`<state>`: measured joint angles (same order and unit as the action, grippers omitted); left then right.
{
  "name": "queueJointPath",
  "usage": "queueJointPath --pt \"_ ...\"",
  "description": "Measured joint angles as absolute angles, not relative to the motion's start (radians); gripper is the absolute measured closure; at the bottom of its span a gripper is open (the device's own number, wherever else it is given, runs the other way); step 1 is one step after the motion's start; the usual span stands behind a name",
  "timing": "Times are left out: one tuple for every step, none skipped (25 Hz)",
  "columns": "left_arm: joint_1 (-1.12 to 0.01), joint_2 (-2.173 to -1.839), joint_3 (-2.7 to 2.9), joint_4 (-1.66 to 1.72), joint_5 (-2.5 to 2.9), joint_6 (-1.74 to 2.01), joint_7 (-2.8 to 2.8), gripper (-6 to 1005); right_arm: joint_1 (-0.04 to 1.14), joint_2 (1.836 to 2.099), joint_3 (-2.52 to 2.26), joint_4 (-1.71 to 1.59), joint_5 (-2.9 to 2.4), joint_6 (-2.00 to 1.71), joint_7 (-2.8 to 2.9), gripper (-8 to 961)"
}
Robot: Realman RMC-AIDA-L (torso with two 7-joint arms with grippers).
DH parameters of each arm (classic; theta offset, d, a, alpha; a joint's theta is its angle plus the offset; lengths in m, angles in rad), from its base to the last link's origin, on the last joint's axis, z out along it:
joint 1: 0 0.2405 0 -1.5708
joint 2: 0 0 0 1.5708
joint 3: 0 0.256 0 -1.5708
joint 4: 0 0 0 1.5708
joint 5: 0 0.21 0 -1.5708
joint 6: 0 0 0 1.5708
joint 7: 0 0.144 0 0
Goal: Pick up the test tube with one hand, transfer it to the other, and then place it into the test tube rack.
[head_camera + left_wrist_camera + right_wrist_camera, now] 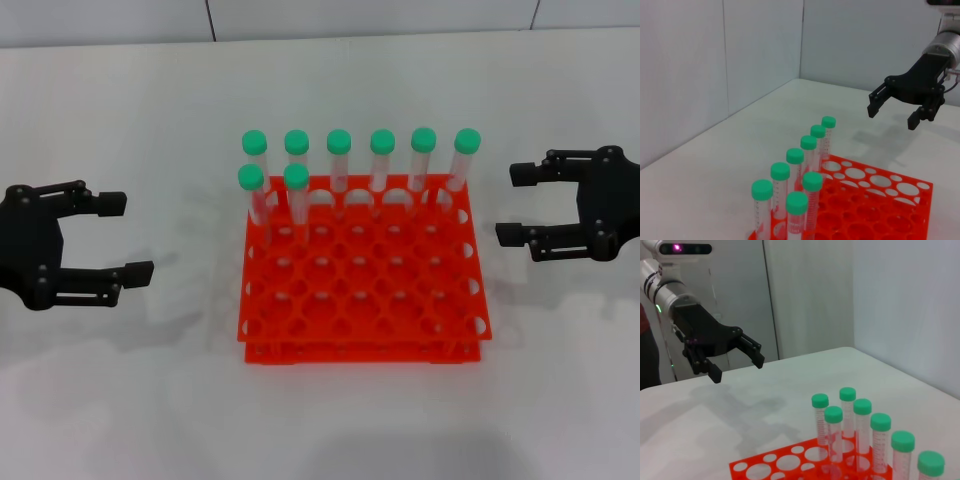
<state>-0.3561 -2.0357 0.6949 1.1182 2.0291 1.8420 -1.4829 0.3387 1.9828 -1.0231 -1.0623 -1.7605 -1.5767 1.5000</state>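
Three cams, all aimed at the same rack.

Head cam looks down from the front, whole test tube rack [364,270] centred, a gripper on each side. Left wrist cam sits low and close by the rack's corner [865,200], facing across to the right gripper [895,114]. Right wrist cam mirrors that, facing the left gripper [737,364]. All share the rack and tubes.

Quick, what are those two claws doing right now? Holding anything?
Left gripper: open, holding nothing, left of the rack.
Right gripper: open, holding nothing, right of it.
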Motion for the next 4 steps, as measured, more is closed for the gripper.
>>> queueJointPath --pt "-0.356 -2.036 0.695 1.118 2.029 1.842 -1.483 130 0.339 1.984 -1.023 -1.064 -1.761 -1.578 1.500 199" --pt "-0.356 -2.036 0.695 1.118 2.028 1.842 -1.482 130 0.339 1.985 -1.023 -1.065 -1.761 -1.582 1.500 199" --pt "-0.356 -2.037 0.695 1.117 2.028 1.842 -1.482 130 0.339 1.986 -1.023 -1.066 -1.761 -1.583 1.500 199" --pt "-0.357 -2.037 0.695 1.117 2.028 1.842 -1.482 130 0.339 1.986 -1.023 -1.067 -1.761 -1.587 1.500 199"
